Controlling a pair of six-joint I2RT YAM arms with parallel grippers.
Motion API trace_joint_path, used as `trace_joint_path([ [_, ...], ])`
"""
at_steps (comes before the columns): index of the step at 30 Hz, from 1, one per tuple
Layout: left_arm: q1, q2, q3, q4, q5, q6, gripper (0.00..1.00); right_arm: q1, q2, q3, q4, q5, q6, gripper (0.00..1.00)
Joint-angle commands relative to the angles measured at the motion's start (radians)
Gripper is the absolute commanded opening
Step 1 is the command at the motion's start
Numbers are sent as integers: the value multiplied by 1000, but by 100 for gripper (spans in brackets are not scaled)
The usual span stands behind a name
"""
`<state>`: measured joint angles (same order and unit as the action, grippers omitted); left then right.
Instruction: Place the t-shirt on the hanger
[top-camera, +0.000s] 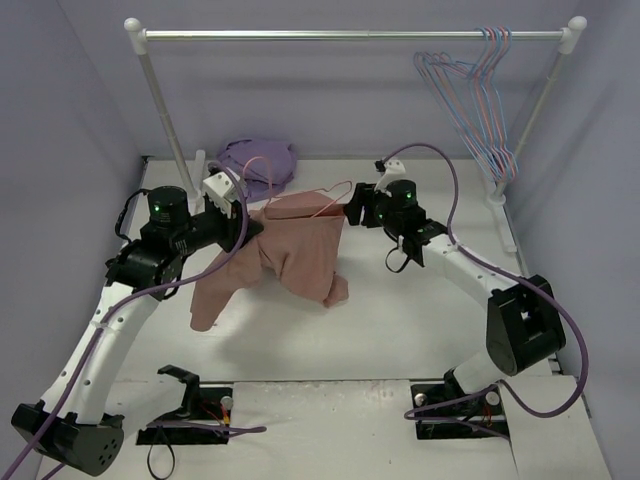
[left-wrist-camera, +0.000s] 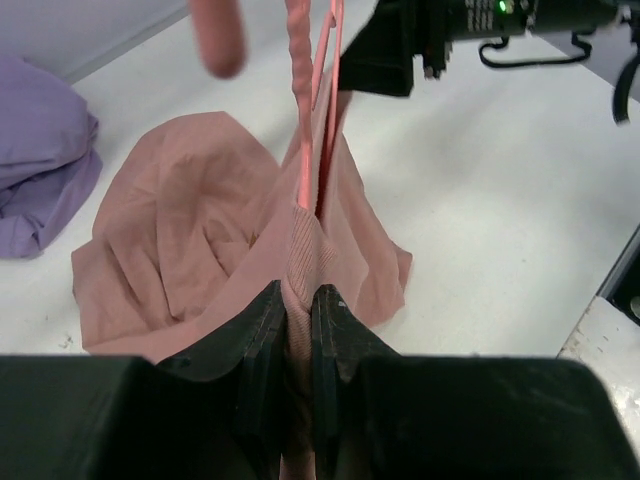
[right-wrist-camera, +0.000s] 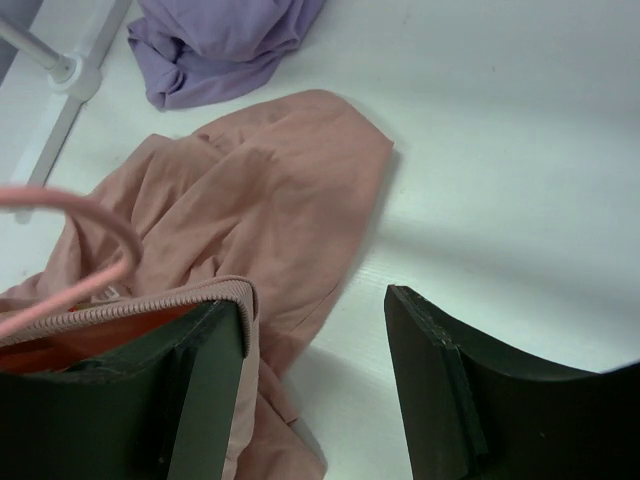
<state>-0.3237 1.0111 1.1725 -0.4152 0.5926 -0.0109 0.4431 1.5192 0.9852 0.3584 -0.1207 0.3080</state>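
Black fingers of the left gripper (left-wrist-camera: 300, 305), at the bottom centre of the left wrist view, are closed tight on the ribbed neckband (left-wrist-camera: 300, 240) of the t-shirt (left-wrist-camera: 180, 230). The pale-pink wire hanger (left-wrist-camera: 305, 120) rises out of that neckband toward the top of the frame. I cannot tell whether the wire is pinched along with the cloth.

In the right wrist view, the right gripper (right-wrist-camera: 312, 300) has its jaws wide apart and grips nothing. The neckband merely drapes over its left-hand finger (right-wrist-camera: 200, 380), at lower left. From overhead, the shirt hangs between the two grippers at mid-frame, its lower part crumpled on the table (top-camera: 400, 320). The hanger's hook and right shoulder show outside the cloth, but I cannot judge how far its other shoulder is seated. A lavender garment (top-camera: 258, 160) lies just behind.

Hazards, as I judge them:
- **Neckband slipping:** it is only hooked on the open right finger, so any lift or sideways pull could slide it off and collapse the opening.
- **Hanger tipping:** with its hold at the left gripper unclear, it may tip or drop out.
- **Trapped wire:** if the left pinch holds the wire, spreading the arms would drag the hanger askew.
- **Snagging:** the slack lower cloth could catch on the table.
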Motion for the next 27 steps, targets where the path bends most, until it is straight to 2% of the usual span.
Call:
trace_joint_path([
  [1, 3, -58, 64, 70, 90, 60, 0, -89, 6, 90, -56, -33, -110, 56],
  [7, 3, -49, 67, 0, 113, 115, 0, -136, 22, 173, -98, -53, -178, 57],
  [15, 3, 27, 137, -169, 79, 216, 0, -136, 0, 216, -102, -26, -224, 56],
  [20, 5, 64, 148, -212, 87, 252, 0, -136, -27, 237, -104, -36, -253, 53],
  [24, 2, 113, 168, -267, 101, 278, 0, -133, -51, 256, -114, -42, -276, 47],
  [27, 0, 145, 196, -293, 142, 293, 0, -127, -63, 276, -122, -63, -299, 39],
])
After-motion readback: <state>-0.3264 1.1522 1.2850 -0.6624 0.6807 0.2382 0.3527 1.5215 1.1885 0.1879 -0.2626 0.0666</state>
